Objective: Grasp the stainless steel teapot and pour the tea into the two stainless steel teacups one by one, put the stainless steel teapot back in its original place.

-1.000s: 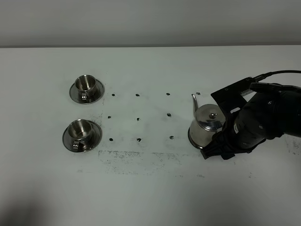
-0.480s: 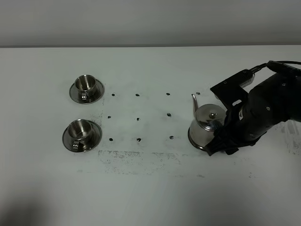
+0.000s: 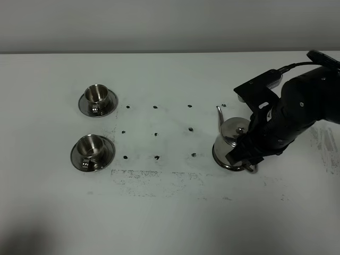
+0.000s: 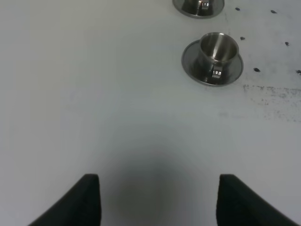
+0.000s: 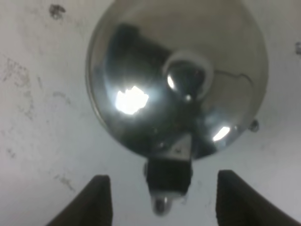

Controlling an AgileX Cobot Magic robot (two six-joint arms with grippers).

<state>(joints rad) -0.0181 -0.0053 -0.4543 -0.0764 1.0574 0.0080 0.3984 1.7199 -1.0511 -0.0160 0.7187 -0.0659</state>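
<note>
The stainless steel teapot [image 3: 231, 137] stands at the right of the table, with its spout [image 3: 219, 112] pointing away. In the right wrist view I see the teapot [image 5: 155, 80] from above, with its lid knob [image 5: 186, 76] and loop handle [image 5: 168, 178]. My right gripper [image 5: 164, 205] is open with one finger on each side of the handle. In the exterior high view the right gripper [image 3: 246, 158] is over the pot's near right side. The two teacups [image 3: 98, 98] [image 3: 92, 150] sit on saucers at the left. My left gripper [image 4: 157, 202] is open and empty.
Small black dots [image 3: 155, 134] and smudges [image 3: 154, 178] mark the white table between the cups and the teapot. The left wrist view shows the nearer cup [image 4: 216, 51] on its saucer [image 4: 189, 63] and the edge of the other cup [image 4: 197, 4]. A cable [image 3: 297, 65] runs behind the right arm.
My right arm has moved left and further over the teapot, so the gripper now sits at the handle. The teapot and cups have not moved.
</note>
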